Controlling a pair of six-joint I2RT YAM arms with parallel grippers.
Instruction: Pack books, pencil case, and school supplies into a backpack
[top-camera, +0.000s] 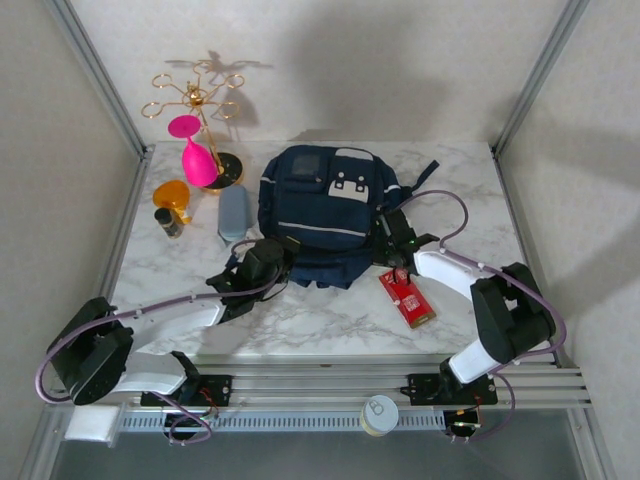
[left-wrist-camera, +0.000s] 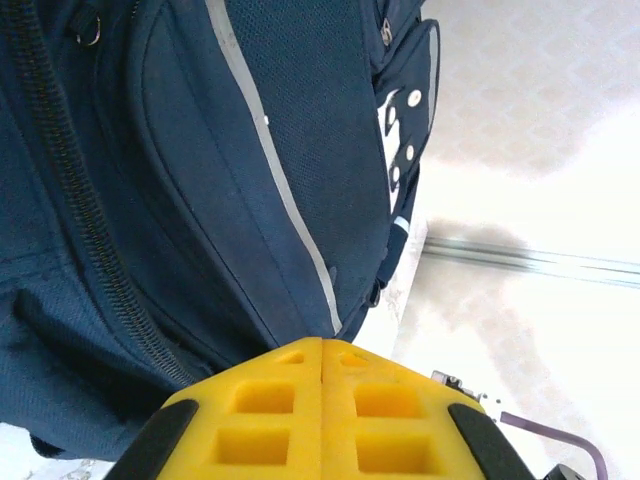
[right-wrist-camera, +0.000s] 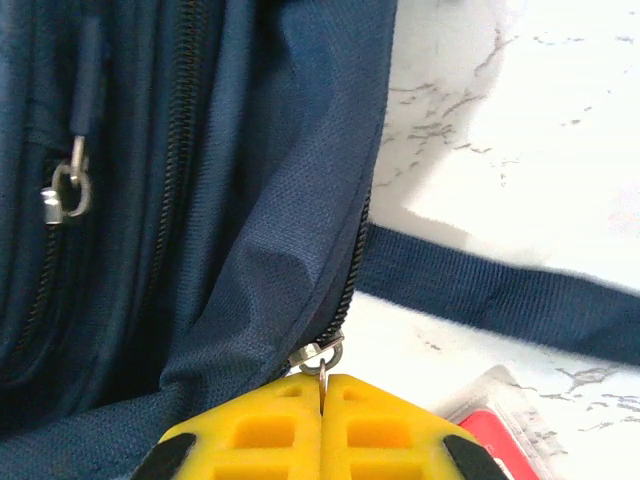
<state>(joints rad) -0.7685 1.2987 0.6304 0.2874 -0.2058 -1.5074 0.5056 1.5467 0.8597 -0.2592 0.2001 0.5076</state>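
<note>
The navy fabric backpack (top-camera: 320, 200) lies mid-counter, its long axis running from near edge to far edge. At its near-right corner the right hand (right-wrist-camera: 322, 382) is clamped on the small metal zipper pull (right-wrist-camera: 320, 355), and the zip track leads away up the bag's side. The left hand (left-wrist-camera: 322, 348) is closed against the near-left corner; whether it pinches fabric cannot be told.

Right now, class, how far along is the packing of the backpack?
Done: nothing visibly packed; the pencil case and the red supply pack lie on the table beside the backpack. In hand: the right gripper pinches a zipper pull, and the left gripper is shut at the backpack's fabric. Left: probably open the zip, then load both.
</note>
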